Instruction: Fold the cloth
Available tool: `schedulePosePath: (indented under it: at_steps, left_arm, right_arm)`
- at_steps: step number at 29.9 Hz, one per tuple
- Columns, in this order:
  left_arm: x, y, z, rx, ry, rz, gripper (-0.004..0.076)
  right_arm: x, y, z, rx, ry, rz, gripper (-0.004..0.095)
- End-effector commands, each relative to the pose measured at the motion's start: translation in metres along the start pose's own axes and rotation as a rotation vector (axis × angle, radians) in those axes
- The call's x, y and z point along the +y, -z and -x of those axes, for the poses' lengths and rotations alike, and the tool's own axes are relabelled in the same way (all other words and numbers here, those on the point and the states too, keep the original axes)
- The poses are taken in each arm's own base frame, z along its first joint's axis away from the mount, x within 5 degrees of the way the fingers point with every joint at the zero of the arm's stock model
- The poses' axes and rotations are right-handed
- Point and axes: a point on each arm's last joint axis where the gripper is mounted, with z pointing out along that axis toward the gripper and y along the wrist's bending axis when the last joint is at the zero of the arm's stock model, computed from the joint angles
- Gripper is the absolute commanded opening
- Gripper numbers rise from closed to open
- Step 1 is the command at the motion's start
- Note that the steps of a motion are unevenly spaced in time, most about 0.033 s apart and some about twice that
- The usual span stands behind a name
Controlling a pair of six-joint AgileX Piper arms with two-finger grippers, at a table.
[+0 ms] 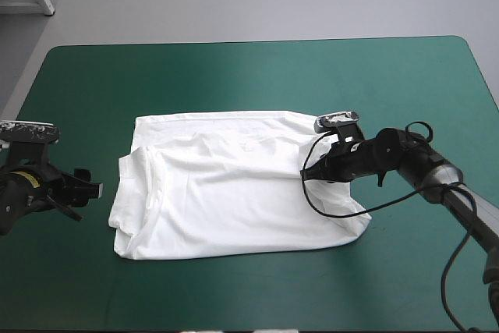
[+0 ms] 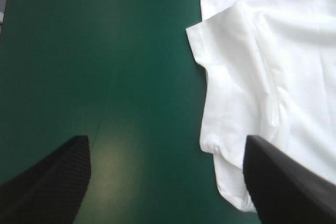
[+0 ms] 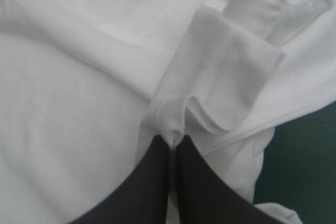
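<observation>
One white short-sleeved cloth T-shirt (image 1: 234, 193) lies at the centre of the high view. One bench with a teal-green cover (image 1: 257, 68) carries it. There are two robot arms: the left arm (image 1: 23, 193) at the frame's left edge and the right arm (image 1: 425, 165) at its right. There are two pincers: the left pincer (image 1: 87, 189) and the right pincer (image 1: 306, 172). Each has two broad black fingers (image 2: 52, 182), four in all: one pair apart, one pair pressed on cloth.
</observation>
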Motion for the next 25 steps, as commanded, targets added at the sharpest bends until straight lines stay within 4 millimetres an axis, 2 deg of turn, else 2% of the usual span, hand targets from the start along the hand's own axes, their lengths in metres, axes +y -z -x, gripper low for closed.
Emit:
schedulePosePath:
  at_steps: [1,4,7,11,13,20,25]
  left_arm:
    - [0.001,0.009,0.005,-0.063,0.007,0.003,0.0577]
    - [0.001,0.009,0.005,-0.059,0.007,0.003,0.0577]
    - [0.001,0.009,0.005,-0.059,0.007,0.003,0.0577]
    - [0.001,0.009,0.006,-0.074,0.007,0.003,0.0577]
    - [0.001,0.009,0.007,-0.080,0.007,0.003,0.0577]
    - [0.001,0.009,0.009,-0.107,0.009,0.003,0.0577]
    - [0.000,0.009,0.007,-0.081,0.013,-0.012,0.0577]
  right_arm:
    - [0.003,-0.002,0.011,-0.052,0.015,0.000,0.0002]
    - [0.000,-0.011,0.010,-0.023,0.031,0.001,0.0077]
    - [0.001,-0.010,0.010,-0.025,0.036,0.006,0.0257]
    - [0.004,-0.002,0.013,-0.046,0.051,0.008,0.0556]
    - [0.008,0.008,0.017,-0.067,0.066,0.011,0.0630]
    - [0.020,0.061,0.039,-0.171,0.117,-0.040,0.0644]
    - [0.026,0.097,0.037,-0.154,0.139,-0.088,0.0644]
